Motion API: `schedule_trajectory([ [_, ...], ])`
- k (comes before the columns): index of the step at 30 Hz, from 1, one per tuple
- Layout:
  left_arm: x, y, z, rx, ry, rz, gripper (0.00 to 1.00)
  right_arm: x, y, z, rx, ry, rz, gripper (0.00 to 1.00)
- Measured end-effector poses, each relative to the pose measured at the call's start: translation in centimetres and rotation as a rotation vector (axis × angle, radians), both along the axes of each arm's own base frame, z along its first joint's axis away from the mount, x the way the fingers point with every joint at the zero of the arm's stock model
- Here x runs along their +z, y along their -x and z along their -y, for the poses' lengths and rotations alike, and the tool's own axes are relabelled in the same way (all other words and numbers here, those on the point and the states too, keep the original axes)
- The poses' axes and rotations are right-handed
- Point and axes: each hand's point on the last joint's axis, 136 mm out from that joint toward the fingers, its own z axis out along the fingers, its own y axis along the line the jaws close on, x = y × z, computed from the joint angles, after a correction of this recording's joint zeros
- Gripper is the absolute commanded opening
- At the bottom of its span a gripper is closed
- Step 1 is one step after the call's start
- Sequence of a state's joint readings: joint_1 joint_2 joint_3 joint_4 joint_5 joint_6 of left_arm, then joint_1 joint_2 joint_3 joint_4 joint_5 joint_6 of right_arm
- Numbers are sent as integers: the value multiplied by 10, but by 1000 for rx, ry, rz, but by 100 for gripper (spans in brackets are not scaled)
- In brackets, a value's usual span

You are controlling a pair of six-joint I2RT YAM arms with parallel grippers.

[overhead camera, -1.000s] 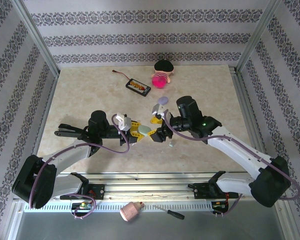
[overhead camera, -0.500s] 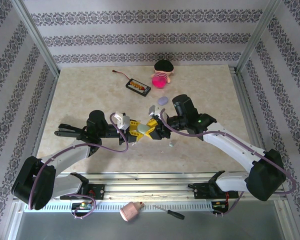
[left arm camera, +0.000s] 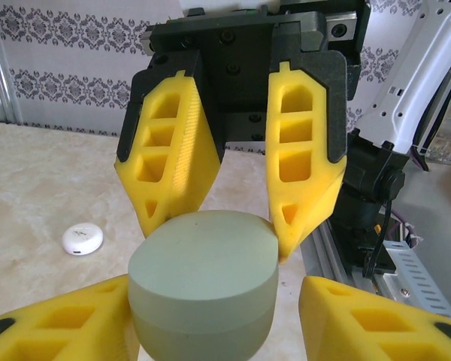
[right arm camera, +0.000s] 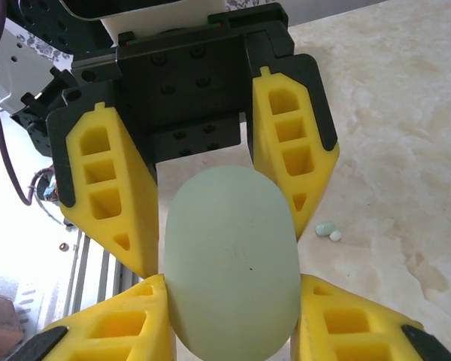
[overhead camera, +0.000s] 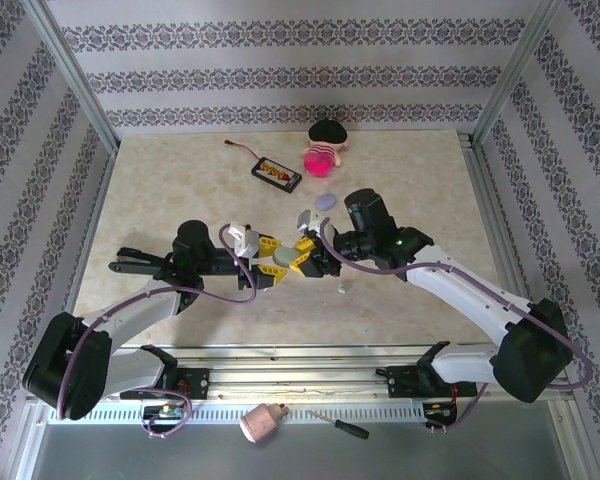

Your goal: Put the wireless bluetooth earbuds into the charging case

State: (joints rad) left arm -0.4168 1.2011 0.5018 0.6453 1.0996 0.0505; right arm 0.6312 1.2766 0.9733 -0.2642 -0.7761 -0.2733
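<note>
Mid-table, between the two arms: mint-green charging case (overhead camera: 284,257), lid down, flanked by both pairs of yellow fingers, which meet it from opposite ends.
left gripper (left arm camera: 216,289): reaches in from the table's left side. The case sits between its fingers. In the left wrist view one pad lies against the case and a thin gap shows beside the other, so I cannot tell whether it clamps.
right gripper (right arm camera: 233,286): reaches in from the table's right side. In the right wrist view both of its pads lie flat on the case's sides, closed on it.
earbuds (right arm camera: 328,230): two tiny beans, one mint and one white, touching each other. They lie on the bare table just beside the right gripper, toward the near edge, outside the case.
lavender case (overhead camera: 326,201): on the table just beyond the right arm's wrist, toward the far edge, apart from the grippers.
far edge, middle: black flat device (overhead camera: 277,172) with a thin cable trailing left, and a pink-and-black toy (overhead camera: 322,150) near it on the right.
grey shelf below the near edge: screwdriver (overhead camera: 338,424) and a pink object (overhead camera: 260,423), near each other.
</note>
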Motion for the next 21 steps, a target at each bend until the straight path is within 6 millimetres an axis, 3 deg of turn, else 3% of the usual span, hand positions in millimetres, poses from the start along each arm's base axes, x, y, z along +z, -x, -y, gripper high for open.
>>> schedule_trajectory([
  [7, 0, -1, 1, 1, 5, -7, 59, 2, -2, 0, -8, -2, 18, 28],
  [18, -1, -5, 1, 8, 9, -32, 34, 4, 0, 1, -1, -7, 17, 27],
  [21, 0, -5, 1, 9, 10, -33, 33, 4, 1, 1, 1, -9, 16, 28],
])
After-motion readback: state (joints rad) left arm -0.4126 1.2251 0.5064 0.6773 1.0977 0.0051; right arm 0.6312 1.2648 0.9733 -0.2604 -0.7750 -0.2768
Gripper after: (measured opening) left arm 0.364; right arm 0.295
